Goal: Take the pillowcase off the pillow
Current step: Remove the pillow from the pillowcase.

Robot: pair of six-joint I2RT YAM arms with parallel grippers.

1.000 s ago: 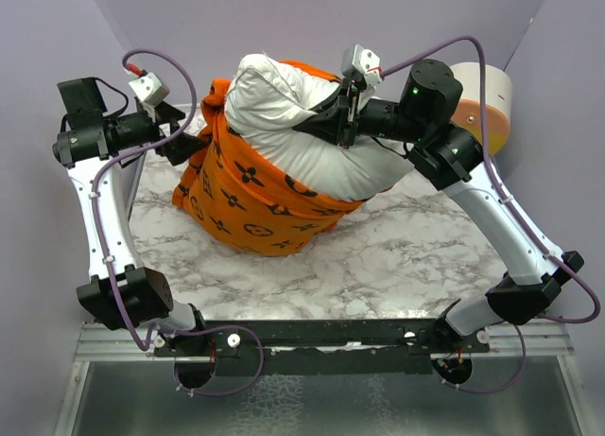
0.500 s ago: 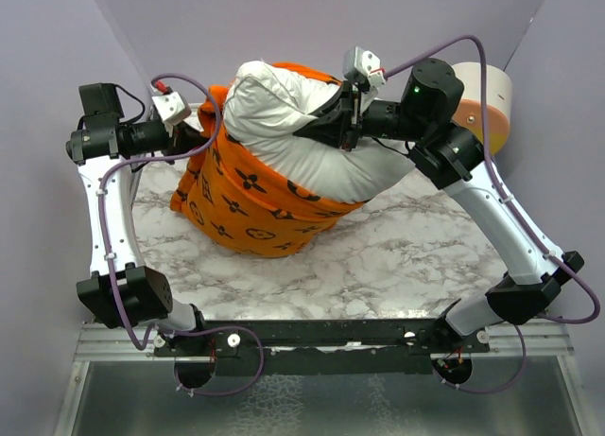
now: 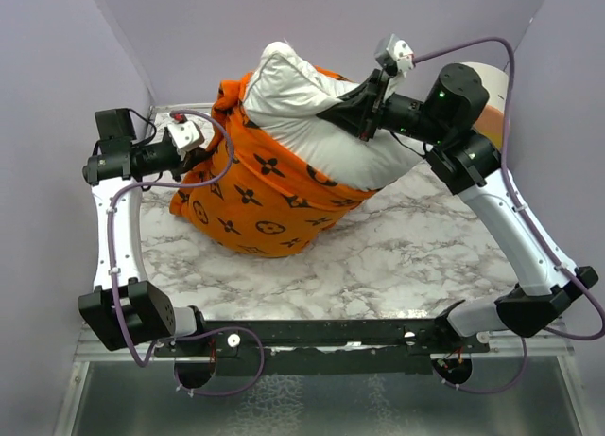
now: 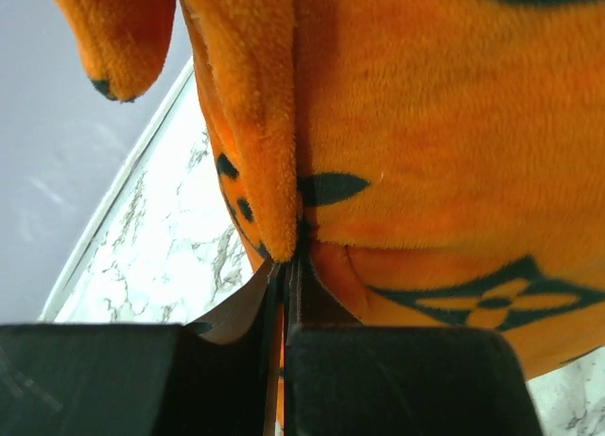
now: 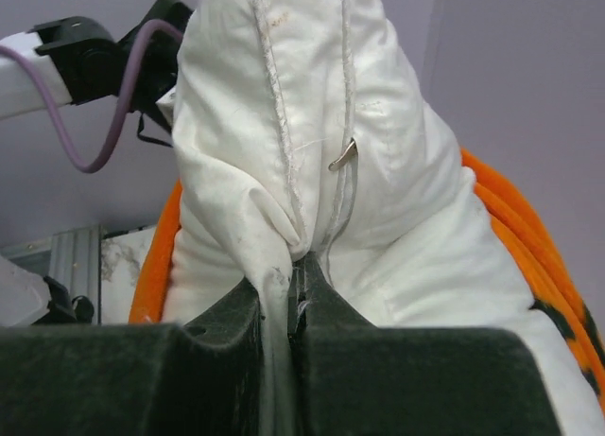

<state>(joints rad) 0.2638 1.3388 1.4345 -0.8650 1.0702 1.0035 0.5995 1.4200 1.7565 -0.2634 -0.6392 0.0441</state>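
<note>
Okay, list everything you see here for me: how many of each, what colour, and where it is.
pillow: one, white, far middle of the table, upper part bare
pillowcase: one, orange with black motifs, wrapped around the pillow's lower part
cylinder: one, white and orange, far right, behind the right arm
table: one, white-grey marble, under everything
left arm: one, white and black, left side
right arm: one, white and black, right side
left end effector: one, black, shut on the pillowcase
right end effector: one, black, shut on the pillow
</note>
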